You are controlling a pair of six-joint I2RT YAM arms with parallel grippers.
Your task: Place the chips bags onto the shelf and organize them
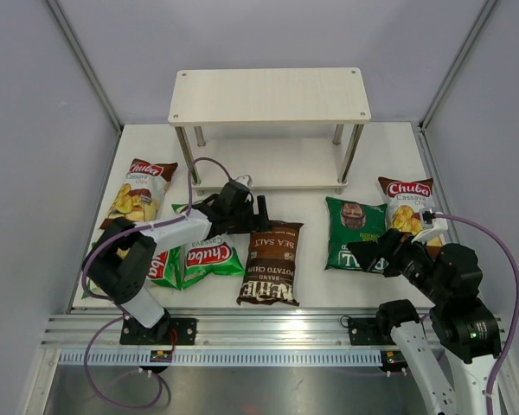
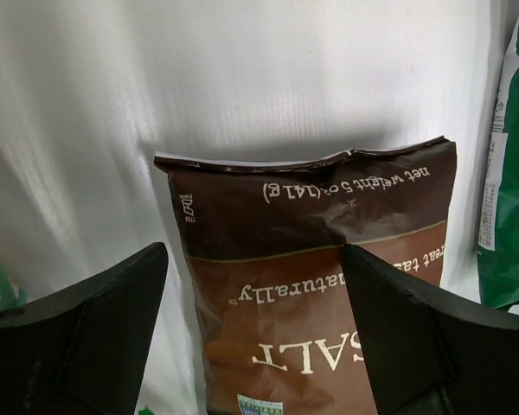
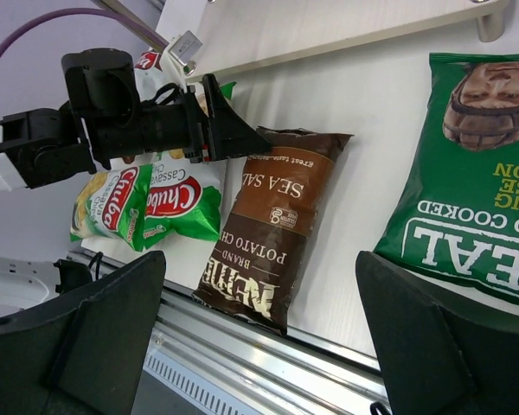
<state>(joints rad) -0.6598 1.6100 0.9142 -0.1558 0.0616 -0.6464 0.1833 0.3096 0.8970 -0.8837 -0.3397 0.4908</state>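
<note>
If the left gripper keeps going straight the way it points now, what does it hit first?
Most likely the brown chips bag: the left gripper has its jaws open astride the bag's top end, though how far above it is unclear.

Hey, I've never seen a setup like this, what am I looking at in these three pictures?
Two robot arms are bolted at the near edge of a white table. One picture looks down from above; the other two come from cameras on each wrist, so the black shapes at their bottom edges are the arm's own fingers. At the back stands a two-tier shelf, with nothing on it. Six chips bags lie flat: a brown Kettle bag in the middle, two light green Chuba bags and a Cassava bag on the left, a dark green REAL bag and another Cassava bag on the right. The left gripper hovers open over the brown bag's top. The right gripper is open too. Nothing is held.
</note>
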